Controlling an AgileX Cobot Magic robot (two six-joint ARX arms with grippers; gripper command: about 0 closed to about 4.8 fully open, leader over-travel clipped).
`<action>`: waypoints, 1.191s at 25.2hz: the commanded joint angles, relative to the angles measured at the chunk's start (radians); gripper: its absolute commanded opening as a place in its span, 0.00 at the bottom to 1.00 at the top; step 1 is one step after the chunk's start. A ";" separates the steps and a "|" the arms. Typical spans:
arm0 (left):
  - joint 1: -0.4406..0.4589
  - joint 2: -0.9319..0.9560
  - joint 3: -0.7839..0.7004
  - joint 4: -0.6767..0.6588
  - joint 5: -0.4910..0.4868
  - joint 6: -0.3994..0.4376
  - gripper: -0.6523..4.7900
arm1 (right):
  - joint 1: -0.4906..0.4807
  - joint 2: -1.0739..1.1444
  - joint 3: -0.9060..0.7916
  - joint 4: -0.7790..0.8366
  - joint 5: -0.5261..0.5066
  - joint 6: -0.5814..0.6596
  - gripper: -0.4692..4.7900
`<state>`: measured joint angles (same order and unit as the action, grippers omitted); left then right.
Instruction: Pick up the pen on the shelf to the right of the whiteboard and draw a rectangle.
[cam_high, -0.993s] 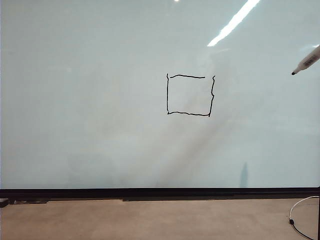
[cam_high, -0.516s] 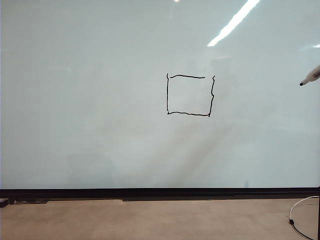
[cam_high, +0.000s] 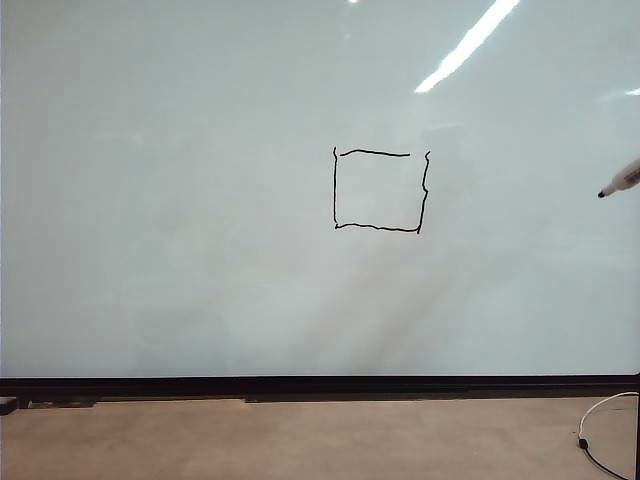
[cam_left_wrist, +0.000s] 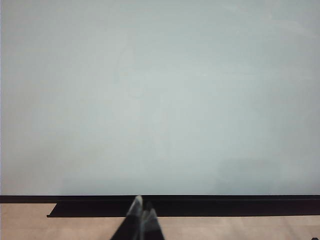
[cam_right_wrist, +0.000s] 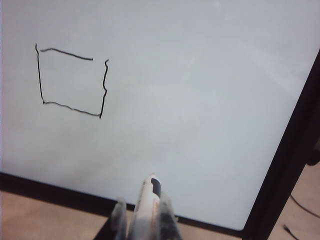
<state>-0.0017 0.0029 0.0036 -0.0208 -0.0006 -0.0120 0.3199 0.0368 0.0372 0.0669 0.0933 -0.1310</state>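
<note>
The pen (cam_high: 625, 180) pokes in at the far right edge of the outside view, tip slanted down and to the left, apart from the drawn lines. My right gripper (cam_right_wrist: 143, 214) has its fingers clamped on the barrel, black tip forward toward the whiteboard (cam_high: 200, 200), which suits both drawing and carrying. The rectangle (cam_high: 381, 191) sits a little right of the board's middle, all four sides down, small gaps at its upper corners, so I judge the drawing done and the pen held clear to avoid stray marks. My left gripper (cam_left_wrist: 142, 216) is low by the board's black bottom edge, fingers pressed together and empty, since this job needs only one arm.
</note>
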 joint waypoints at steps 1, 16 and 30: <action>0.000 0.000 0.003 0.006 0.004 0.004 0.11 | 0.001 -0.036 -0.011 0.019 -0.002 0.005 0.08; 0.000 0.000 0.003 0.007 0.004 0.004 0.11 | -0.009 -0.035 -0.037 0.019 0.018 0.027 0.08; 0.000 0.000 0.003 0.007 0.004 0.004 0.11 | -0.249 -0.035 -0.037 0.045 -0.097 0.030 0.08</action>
<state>-0.0017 0.0029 0.0036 -0.0208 -0.0006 -0.0124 0.0792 0.0010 -0.0032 0.0917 0.0032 -0.1059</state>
